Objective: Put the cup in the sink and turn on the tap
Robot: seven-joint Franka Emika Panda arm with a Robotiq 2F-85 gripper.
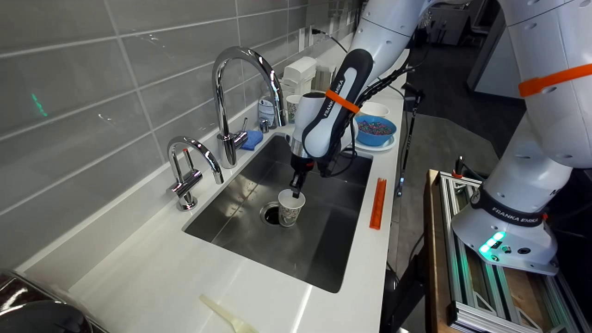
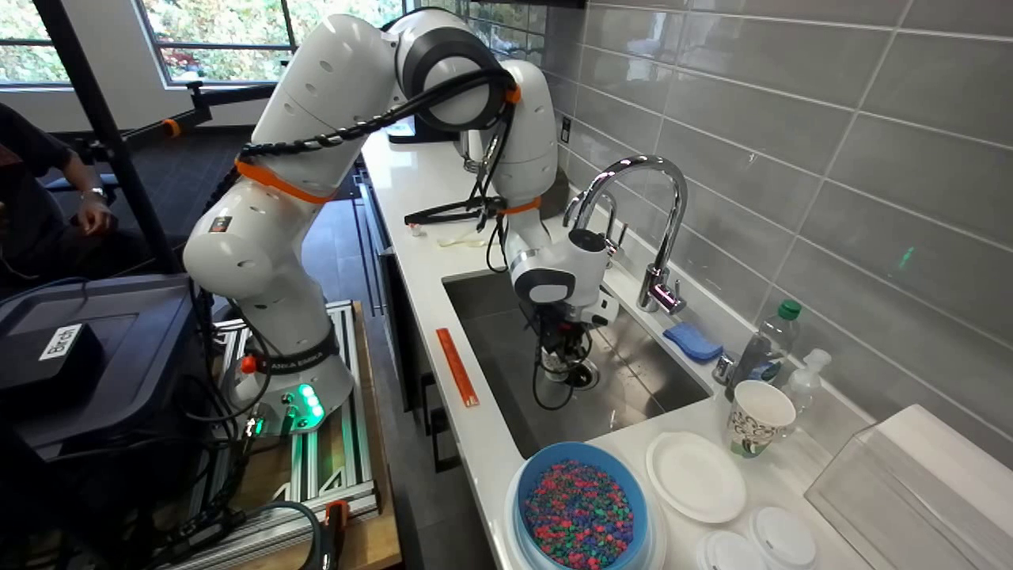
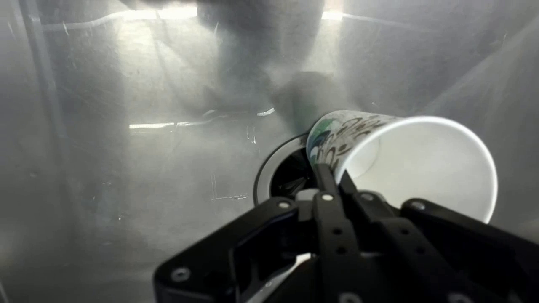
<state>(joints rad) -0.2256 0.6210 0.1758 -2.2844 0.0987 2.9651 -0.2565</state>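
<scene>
Claw pinches cup by its rim, sink walls well apart.

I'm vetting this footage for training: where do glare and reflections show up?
Wrist view: bright white glare on the rectangular stainless-steel sink; in both exterior views, a small green glint on the glossy grey wall tiles; in an exterior view, a bright streak across the white countertop.
</scene>
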